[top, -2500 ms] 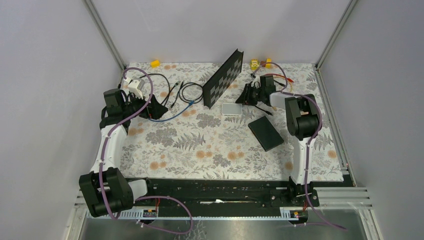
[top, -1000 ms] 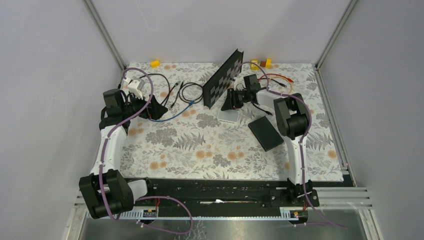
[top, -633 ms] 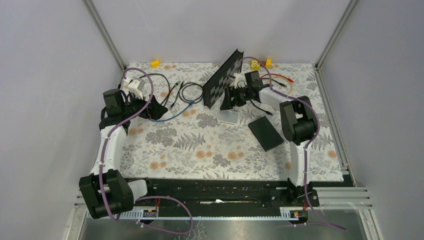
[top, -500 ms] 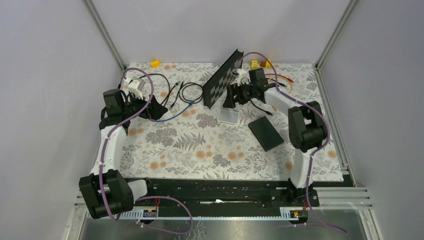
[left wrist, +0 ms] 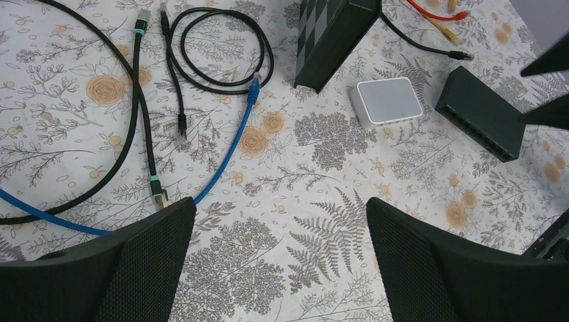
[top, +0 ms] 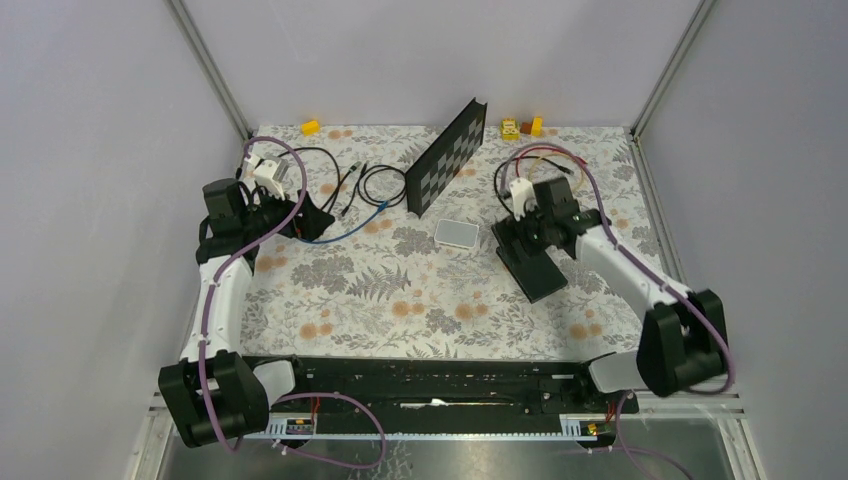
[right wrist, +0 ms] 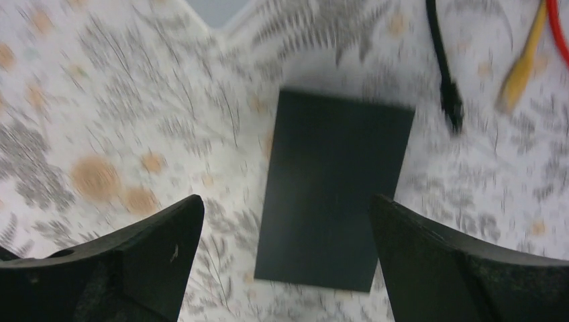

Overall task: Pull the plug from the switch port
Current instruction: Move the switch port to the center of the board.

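The switch (top: 533, 266) is a flat black box lying on the flowered cloth; it also shows in the right wrist view (right wrist: 335, 188) and the left wrist view (left wrist: 480, 111). A black cable's plug (right wrist: 454, 111) lies on the cloth just beyond the switch, apart from it (left wrist: 463, 56). My right gripper (right wrist: 286, 199) hovers open above the switch, one finger to each side and nothing held; from above it sits over the box's far end (top: 515, 240). My left gripper (left wrist: 278, 201) is open and empty at the far left (top: 305, 218).
A checkered black board (top: 446, 155) stands tilted at the back. A pale grey pad (top: 456, 233) lies left of the switch. Black cables (left wrist: 221, 47) and a blue cable (left wrist: 228, 151) lie near the left gripper. Yellow and red cable ends (right wrist: 520, 74) lie beyond the switch.
My right gripper opened and swung away from the checkered board, moving right and nearer until it came over the switch. The left arm has not moved.
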`<act>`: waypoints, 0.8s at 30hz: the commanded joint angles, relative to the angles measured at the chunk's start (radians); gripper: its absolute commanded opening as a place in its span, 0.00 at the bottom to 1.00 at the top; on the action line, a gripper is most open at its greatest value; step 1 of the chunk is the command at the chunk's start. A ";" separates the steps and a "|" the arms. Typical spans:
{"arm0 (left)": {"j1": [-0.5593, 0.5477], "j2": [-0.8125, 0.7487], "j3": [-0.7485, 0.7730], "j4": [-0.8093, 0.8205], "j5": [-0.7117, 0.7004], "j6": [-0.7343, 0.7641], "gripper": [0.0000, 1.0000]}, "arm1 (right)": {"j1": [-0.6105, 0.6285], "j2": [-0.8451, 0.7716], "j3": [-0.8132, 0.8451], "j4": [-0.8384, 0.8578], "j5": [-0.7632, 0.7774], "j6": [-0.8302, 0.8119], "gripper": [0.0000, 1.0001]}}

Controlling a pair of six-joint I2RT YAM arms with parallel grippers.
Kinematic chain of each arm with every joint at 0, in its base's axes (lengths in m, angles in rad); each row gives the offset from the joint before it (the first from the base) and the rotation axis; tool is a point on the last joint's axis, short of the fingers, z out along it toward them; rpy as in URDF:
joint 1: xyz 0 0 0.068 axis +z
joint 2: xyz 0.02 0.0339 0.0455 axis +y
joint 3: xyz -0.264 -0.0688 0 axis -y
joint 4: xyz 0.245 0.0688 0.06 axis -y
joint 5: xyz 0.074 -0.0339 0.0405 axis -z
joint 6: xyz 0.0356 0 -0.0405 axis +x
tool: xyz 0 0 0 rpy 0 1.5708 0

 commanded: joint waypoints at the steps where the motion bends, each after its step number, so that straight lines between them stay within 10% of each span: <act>1: 0.005 -0.018 0.023 0.019 0.017 0.022 0.99 | -0.001 -0.172 -0.150 -0.107 0.141 -0.100 1.00; 24: 0.005 0.011 0.019 0.027 0.043 0.024 0.99 | 0.162 -0.171 -0.351 -0.010 0.407 -0.229 0.98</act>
